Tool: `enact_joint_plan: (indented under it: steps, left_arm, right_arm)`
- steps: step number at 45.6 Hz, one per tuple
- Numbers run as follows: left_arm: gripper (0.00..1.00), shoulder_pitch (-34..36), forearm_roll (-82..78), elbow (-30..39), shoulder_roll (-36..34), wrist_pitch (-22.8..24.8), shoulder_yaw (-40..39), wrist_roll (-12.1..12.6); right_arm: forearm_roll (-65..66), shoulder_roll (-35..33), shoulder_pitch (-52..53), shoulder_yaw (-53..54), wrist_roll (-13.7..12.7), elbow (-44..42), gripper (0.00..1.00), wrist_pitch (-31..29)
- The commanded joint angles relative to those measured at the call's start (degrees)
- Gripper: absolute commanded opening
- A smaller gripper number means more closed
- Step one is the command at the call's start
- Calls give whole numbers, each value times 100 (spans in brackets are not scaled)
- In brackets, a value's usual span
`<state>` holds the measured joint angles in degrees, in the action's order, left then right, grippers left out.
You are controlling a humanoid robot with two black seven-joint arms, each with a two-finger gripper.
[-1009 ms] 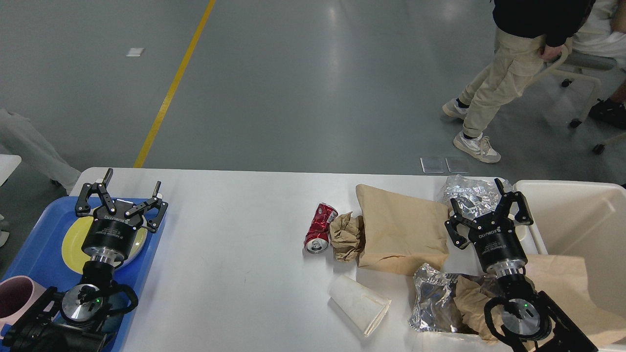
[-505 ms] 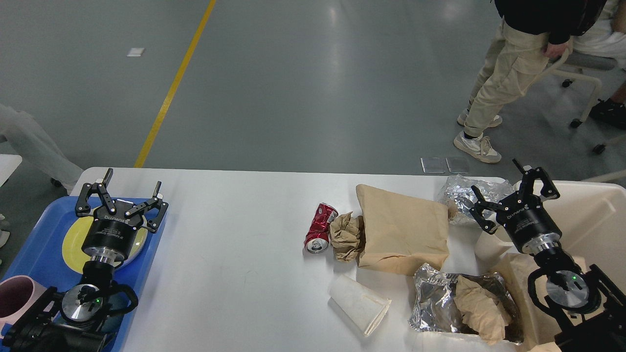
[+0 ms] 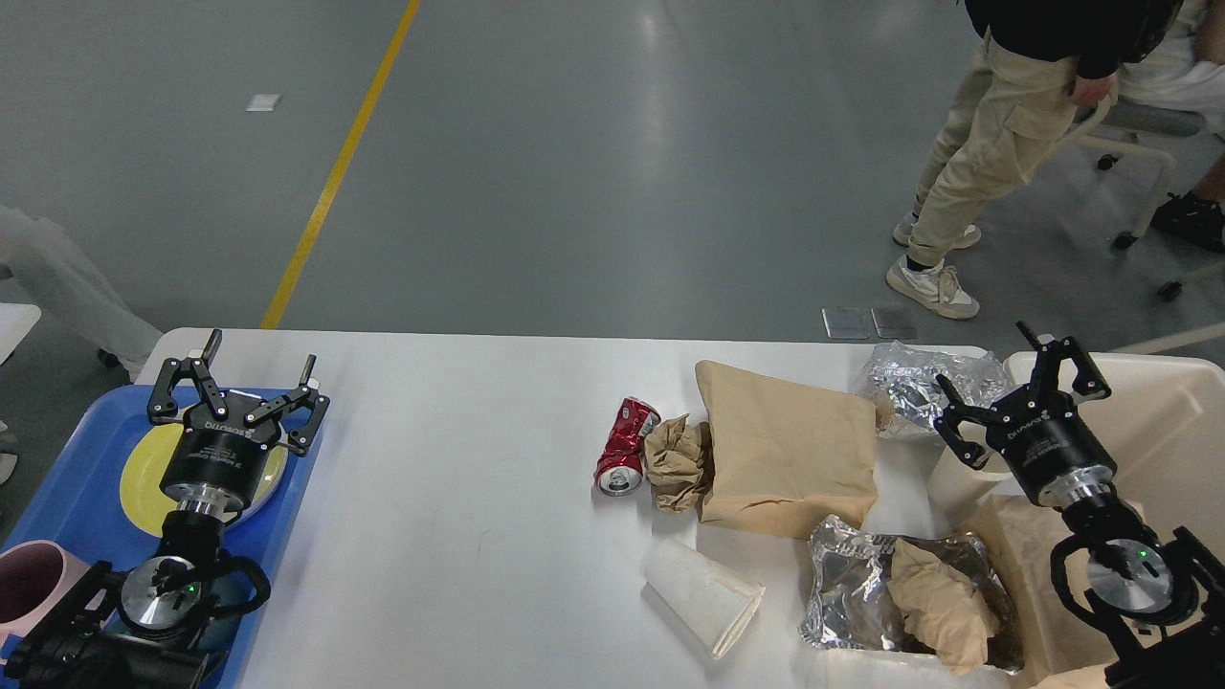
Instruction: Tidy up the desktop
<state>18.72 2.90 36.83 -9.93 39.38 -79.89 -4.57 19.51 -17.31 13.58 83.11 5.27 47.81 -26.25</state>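
Nearest you, your left arm comes up over the blue tray [image 3: 67, 478], which holds a pink mug [image 3: 29, 584] cut off by the frame edge and a yellow plate [image 3: 144, 469] half hidden under the arm; your left gripper [image 3: 237, 383] hangs above the plate with its fingers spread wide and nothing between them, probably parked while the other arm works. The litter sits on the right half of the desktop [image 3: 459, 478]: a flattened white paper cup [image 3: 703, 595] on its side, and a foil wrapper [image 3: 857, 584] with crumpled brown paper on it, both near the front edge. Beyond them lie a crushed red can [image 3: 627, 446], a brown paper wad [image 3: 678, 461] touching it, and a large brown paper bag [image 3: 790, 450]. Your right gripper [image 3: 1019, 388] is over the far left corner of the cream bin [image 3: 1148, 421], jaws wide apart and empty, which suits a drop-off or a reach back for more. Another ball of foil [image 3: 909, 388] lies at the far edge beside it. The bin's contents are mostly hidden by your arm.
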Motion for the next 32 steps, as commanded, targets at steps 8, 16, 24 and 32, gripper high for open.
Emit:
enact_joint_plan:
  steps: [8,16,24,32]
  left_arm:
    - [97,0,0,0,0,-1,0,-1]
    - [96,0,0,0,0,-1,0,-1]
    - [96,0,0,0,0,-1,0,-1]
    - [97,0,0,0,0,-1,0,-1]
  right_arm:
    - [1,-27,4,-330,1,-9,100,23]
    - [1,-35,13,-304,71,35,100,6]
    - [1,-35,83,-242,80,53,100,23]
    - [9,-141,101,-233,80,53,100,84]
